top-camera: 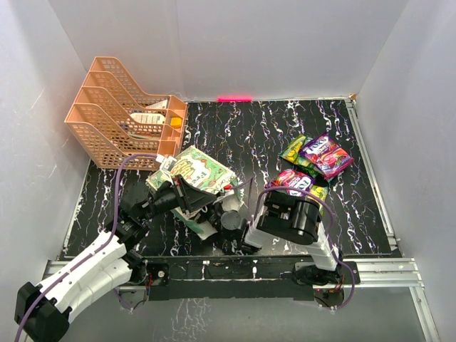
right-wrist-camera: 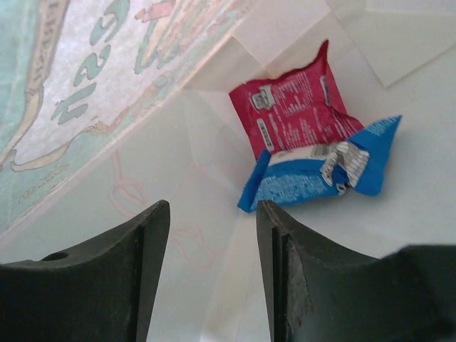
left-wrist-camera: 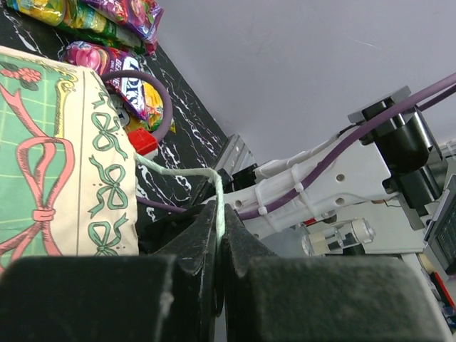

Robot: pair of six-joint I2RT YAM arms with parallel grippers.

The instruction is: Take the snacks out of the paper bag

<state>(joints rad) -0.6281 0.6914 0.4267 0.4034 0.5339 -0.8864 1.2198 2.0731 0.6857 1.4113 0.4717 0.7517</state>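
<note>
The paper bag (top-camera: 198, 171) lies tilted at the table's middle left, its green print facing up. My left gripper (left-wrist-camera: 219, 214) is shut on the bag's thin string handle (left-wrist-camera: 178, 173), beside the bag's bow-printed side (left-wrist-camera: 64, 164). My right gripper (right-wrist-camera: 212, 214) is open inside the bag, nothing between its fingers. Just beyond its right fingertip lie a blue packet (right-wrist-camera: 313, 174) and a red packet (right-wrist-camera: 296, 107) on the bag's white inner wall (right-wrist-camera: 107, 214). Several snacks lie out on the table: a green, purple and pink pile (top-camera: 317, 155) and a pink packet (top-camera: 294, 182).
A peach mesh rack (top-camera: 114, 117) holding white cards stands at the back left, close to the bag. White walls enclose the table on three sides. The right arm's wrist (top-camera: 231, 222) sits at the bag's mouth; a purple cable (left-wrist-camera: 160, 107) loops nearby.
</note>
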